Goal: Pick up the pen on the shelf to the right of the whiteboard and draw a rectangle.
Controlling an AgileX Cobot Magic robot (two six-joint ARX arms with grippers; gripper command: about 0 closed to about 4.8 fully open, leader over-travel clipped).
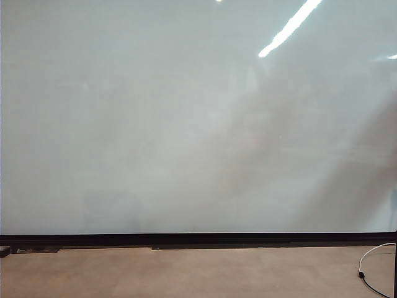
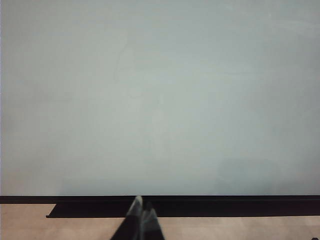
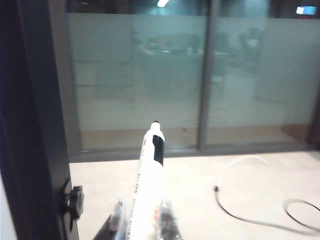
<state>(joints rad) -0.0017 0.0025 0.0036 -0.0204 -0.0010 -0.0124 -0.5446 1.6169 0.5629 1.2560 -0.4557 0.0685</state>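
A white cable [image 3: 250, 210] loops over the pale floor [image 3: 200, 190] beside the right gripper [image 3: 142, 220]; its end shows too at the far right of the exterior view, below the whiteboard [image 1: 186, 124]. Ahead of the right gripper's fingers [image 3: 118, 217] stands a frosted glass wall [image 3: 140, 80] split by a dark upright post [image 3: 207, 75]. Close at one side runs a dark frame [image 3: 40, 125] with a black knob [image 3: 75, 200] sticking out, just beside the fingers; it may be the whiteboard's side edge, though the view is too dim to be sure.

The whiteboard fills nearly all of the exterior and left wrist views, its face bare and glossy, with a thin black bottom edge [image 1: 198, 239] and open floor beneath.

The pen [image 3: 149, 185] is pinched between the right gripper's fingers, its barrel running forward from them and its black tip pointing toward the glass wall, touching nothing else.

The left gripper [image 2: 141, 220] sits low before the whiteboard's bottom edge, its fingers [image 2: 134, 210] pressed together on nothing.
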